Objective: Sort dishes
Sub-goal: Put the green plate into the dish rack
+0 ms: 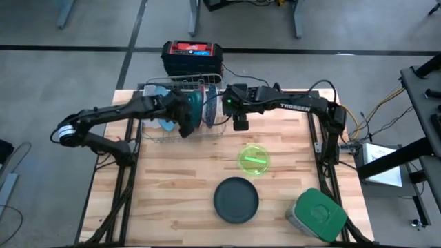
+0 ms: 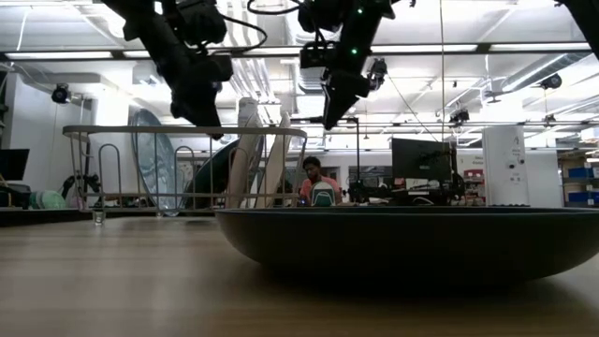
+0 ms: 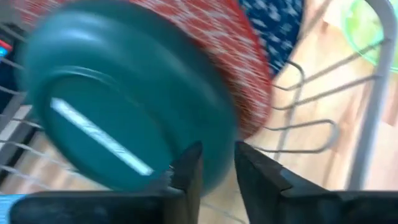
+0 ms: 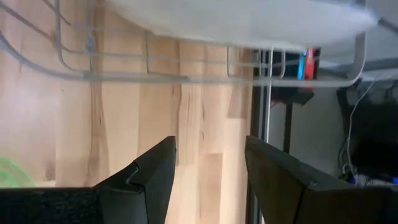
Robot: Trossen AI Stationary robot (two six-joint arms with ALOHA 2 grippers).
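"TROSSEN" lettering on right arm [image 1: 296, 106], right end effector [image 1: 240, 124] empty, parted, left end effector [image 1: 185, 129] narrowly parted beside teal dish [image 1: 194, 107].

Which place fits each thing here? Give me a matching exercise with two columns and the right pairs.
Things:
1. lime green bowl
2. dark plate
3. teal bowl
4. green-lidded container

Places:
A. standing in the wire rack
B. table's near right corner
C. open table, just in front of the rack
D. nearest the table's front edge, about mid-width

Pairs: 1-C, 2-D, 3-A, 4-B
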